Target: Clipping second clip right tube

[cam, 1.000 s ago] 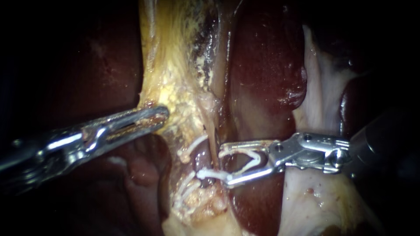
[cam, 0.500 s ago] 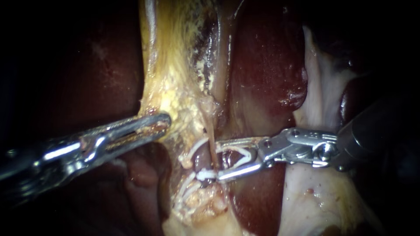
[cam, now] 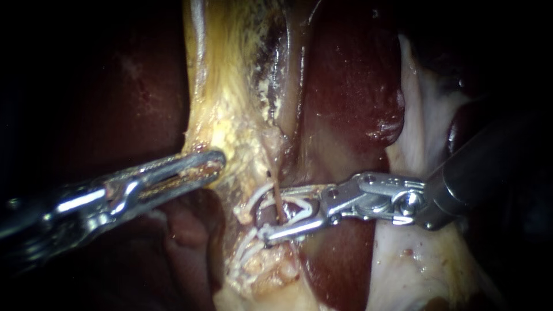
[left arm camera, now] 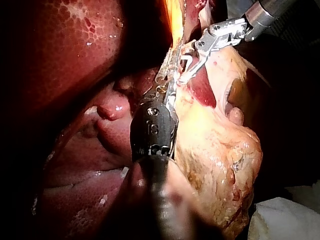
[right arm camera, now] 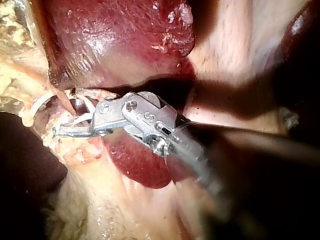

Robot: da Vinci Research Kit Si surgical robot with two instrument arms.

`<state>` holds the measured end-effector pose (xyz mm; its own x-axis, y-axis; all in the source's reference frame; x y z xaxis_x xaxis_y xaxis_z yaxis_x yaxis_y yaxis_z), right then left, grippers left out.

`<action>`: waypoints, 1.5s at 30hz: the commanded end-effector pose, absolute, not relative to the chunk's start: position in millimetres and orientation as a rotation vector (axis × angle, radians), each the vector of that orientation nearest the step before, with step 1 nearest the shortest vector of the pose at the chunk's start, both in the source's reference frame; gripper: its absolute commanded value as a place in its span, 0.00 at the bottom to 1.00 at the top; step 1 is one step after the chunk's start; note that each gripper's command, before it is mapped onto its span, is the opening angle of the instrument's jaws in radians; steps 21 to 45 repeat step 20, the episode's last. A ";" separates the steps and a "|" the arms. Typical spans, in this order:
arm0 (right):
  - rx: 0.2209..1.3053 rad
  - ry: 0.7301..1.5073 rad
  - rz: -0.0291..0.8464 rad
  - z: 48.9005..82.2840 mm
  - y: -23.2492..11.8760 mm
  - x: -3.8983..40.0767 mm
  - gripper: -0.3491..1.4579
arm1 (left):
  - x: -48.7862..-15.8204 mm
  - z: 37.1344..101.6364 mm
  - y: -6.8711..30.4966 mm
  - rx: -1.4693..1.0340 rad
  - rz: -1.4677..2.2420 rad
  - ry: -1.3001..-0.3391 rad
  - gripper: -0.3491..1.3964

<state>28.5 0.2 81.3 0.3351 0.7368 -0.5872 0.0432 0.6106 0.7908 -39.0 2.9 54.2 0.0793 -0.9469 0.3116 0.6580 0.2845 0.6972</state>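
Right instrument (cam: 272,212) jaws stand well apart and carry an open white clip (cam: 302,208), seated against both of them; the right tube (cam: 277,196), a thin brown strand, passes through the gap between the clip's legs. That tube runs up and down the endoscope view with a slight lean, and the jaws cross it from the right at close to a right angle, so closing should, I judge, bring the clip squarely across it. Whether the lower jaw tip has cleared the far side of the tube I cannot tell. Just left of it lie other white clips (cam: 246,245) in pale yellow tissue (cam: 230,115), with dark liver (cam: 351,86) behind. Left instrument (cam: 201,164) is well apart to the left, jaws clamped on the edge of that yellow tissue, holding it out. A second ago the right jaws sat with their tips already at the tube; they have since slid leftward over it, while the left instrument has scarcely shifted
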 end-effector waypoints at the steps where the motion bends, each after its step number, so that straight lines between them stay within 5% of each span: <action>1: 0.832 1.151 0.538 81.2 0.3 28.4 0.06 | -39.0 54.3 2.9 0.429 -1.256 -0.831 0.00; 2: 0.840 1.151 0.549 81.2 0.3 28.4 0.00 | -39.0 54.3 2.9 0.429 -1.256 -0.831 0.00; 45: 0.844 1.141 0.558 81.2 0.2 28.4 0.00 | -38.9 54.5 3.0 0.430 -1.255 -0.831 0.00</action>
